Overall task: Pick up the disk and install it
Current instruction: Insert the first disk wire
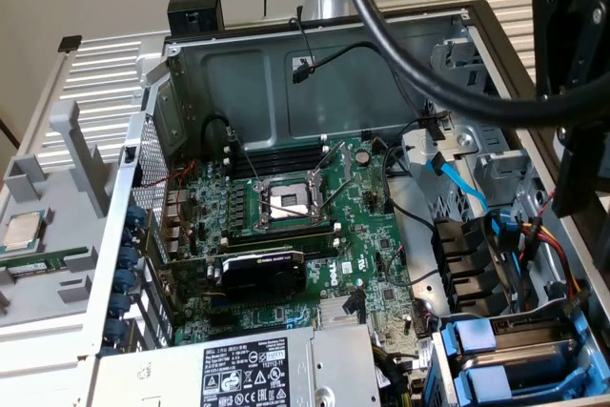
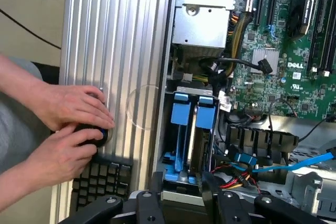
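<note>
The hand (image 2: 181, 181), half cut off above the drive bay (image 2: 191, 92), grips nothing.

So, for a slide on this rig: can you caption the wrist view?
The gripper faces an open computer's drive bay holding two blue carriers, while a person's hands rest by a keyboard.

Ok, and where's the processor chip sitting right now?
The processor chip lies on the grey tray at the exterior view's left, outside the computer case, right beside the green memory stick.
</note>
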You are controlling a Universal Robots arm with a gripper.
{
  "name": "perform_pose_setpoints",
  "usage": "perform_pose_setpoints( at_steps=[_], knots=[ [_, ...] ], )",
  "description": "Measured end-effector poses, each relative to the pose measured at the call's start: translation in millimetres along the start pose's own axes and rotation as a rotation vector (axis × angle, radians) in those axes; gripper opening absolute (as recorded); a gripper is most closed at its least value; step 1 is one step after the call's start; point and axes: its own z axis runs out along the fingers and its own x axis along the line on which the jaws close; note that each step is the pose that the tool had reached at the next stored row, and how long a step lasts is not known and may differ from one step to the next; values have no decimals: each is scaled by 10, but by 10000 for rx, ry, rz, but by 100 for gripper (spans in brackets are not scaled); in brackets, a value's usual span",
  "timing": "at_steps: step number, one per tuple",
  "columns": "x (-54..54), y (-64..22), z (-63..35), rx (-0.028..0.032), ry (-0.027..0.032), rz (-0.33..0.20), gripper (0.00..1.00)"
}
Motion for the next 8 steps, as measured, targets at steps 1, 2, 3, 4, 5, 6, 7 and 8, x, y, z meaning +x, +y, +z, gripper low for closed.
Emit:
perform_pose_setpoints(
  at_steps=[1, 2, 3, 4, 5, 6, 7, 8],
  knots=[
    [0, 0, 1, 25, -12, -183, 43],
    [-1, 0, 3, 50, -24, -367, 43],
    [-1, 1, 9, 74, -36, -544, 43],
    [-2, 1, 17, 96, -50, -711, 43],
    [-3, 1, 26, 111, -75, -799, 43],
    [-1, 2, 34, 119, -108, -831, 43],
    [1, 3, 41, 125, -174, -851, 43],
    [4, 4, 45, 121, -267, -870, 43]
  ],
)
